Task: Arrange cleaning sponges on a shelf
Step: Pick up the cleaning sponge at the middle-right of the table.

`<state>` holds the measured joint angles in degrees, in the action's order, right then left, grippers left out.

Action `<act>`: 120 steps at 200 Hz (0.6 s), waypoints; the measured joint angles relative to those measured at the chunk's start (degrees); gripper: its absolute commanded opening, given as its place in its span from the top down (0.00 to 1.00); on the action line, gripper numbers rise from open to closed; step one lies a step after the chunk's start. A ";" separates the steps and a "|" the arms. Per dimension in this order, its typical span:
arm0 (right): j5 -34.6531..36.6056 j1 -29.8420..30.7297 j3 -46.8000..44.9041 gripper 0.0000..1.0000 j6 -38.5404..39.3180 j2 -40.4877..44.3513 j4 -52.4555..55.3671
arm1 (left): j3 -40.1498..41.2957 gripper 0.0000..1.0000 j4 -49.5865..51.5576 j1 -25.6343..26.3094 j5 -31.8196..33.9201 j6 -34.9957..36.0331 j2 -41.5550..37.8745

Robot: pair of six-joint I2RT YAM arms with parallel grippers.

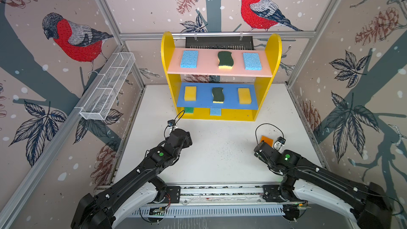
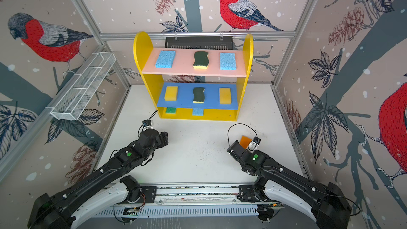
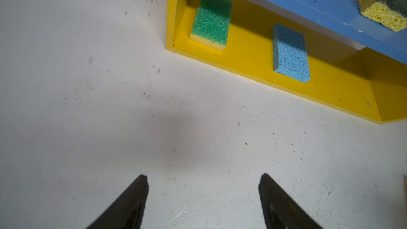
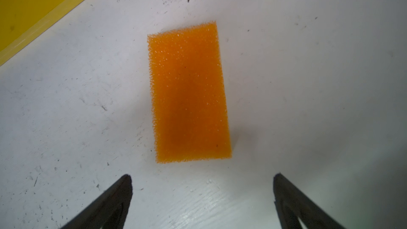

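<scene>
- Both top views look down from high on the yellow three-level shelf [image 1: 167, 47] [image 2: 139, 47].
- The left wrist view faces its bottom board [image 3: 246, 58].
- The right wrist view sits close above the orange foam sponge [image 4: 188, 91].

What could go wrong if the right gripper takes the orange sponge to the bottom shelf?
1. The orange sponge lies flat on the table; the open right gripper may push it instead of gripping it.
2. The free end of the yellow bottom board sits under the blue middle board, so the gripper might bump that board.
</scene>
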<state>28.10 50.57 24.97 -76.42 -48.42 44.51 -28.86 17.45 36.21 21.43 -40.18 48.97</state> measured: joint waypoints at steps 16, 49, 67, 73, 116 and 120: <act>0.04 -0.17 -0.83 0.00 0.02 -0.22 -1.09 | 0.13 0.20 -0.48 0.02 -0.24 0.00 0.00; 0.02 -1.27 -1.46 0.01 1.68 -1.51 -4.17 | 0.55 0.20 -0.48 0.02 -0.26 0.00 -0.52; 0.02 -1.90 -1.49 0.01 3.02 -3.13 -5.92 | 0.68 0.20 -0.46 0.02 -0.26 -0.04 -0.85; 0.02 -2.03 -1.49 0.00 3.21 -3.74 -6.34 | 0.72 0.20 -0.48 0.02 -0.24 -0.07 -0.87; -0.17 -2.75 -1.79 0.00 4.96 -7.52 -8.92 | 0.76 0.20 -0.48 0.02 -0.20 -0.28 -0.87; -0.17 -2.86 -1.86 0.00 5.05 -7.67 -9.03 | 0.76 0.20 -0.48 0.02 -0.20 -0.28 -0.83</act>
<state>27.92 47.70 23.11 -71.37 -56.10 35.48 -28.10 16.97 36.23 21.23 -40.47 48.14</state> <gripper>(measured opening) 0.996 0.800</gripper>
